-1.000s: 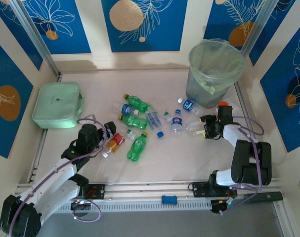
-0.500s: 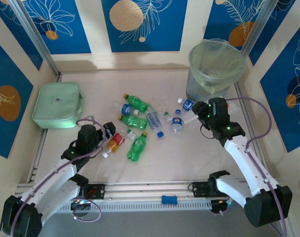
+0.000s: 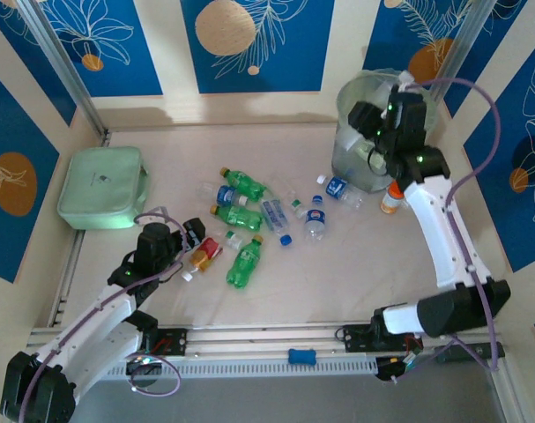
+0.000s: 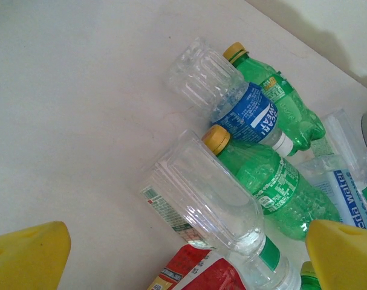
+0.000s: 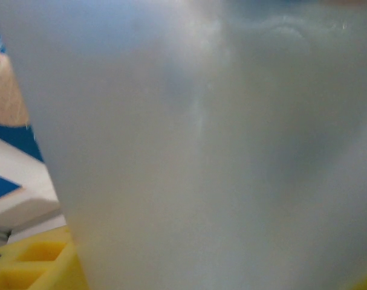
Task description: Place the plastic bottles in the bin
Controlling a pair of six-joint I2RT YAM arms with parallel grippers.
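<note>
Many small bottles (image 3: 249, 216) lie in a heap on the tabletop (image 3: 338, 282), a little way left of the bin (image 3: 345, 169). Some are green with yellow caps, and some are clear with blue labels. The bin is tall, round and grey with a thin green bag inside.

The right fingers (image 5: 26, 266) are up over the bin's mouth. They look clamped on a clear bottle (image 5: 201, 151), which shows as a pale, cloudy shape right in front of that arm's camera. The job now seems to be the drop. To do it well, hold the bottle over the middle of the bin, well inside the rim. Then let go, so it falls into the bag and does not bounce off the edge.

The left fingers (image 4: 26, 257) are far from the bin, at the other side of the heap. They are wide apart and hold nothing. The bottles under them touch each other, so a grab could pinch two at once.

A white bottle with an orange cap (image 3: 391, 198) stands just beside the bin, close to the right arm. The arm could knock it over on the way down. A flat green box (image 3: 102, 187) sits far off to the left.
</note>
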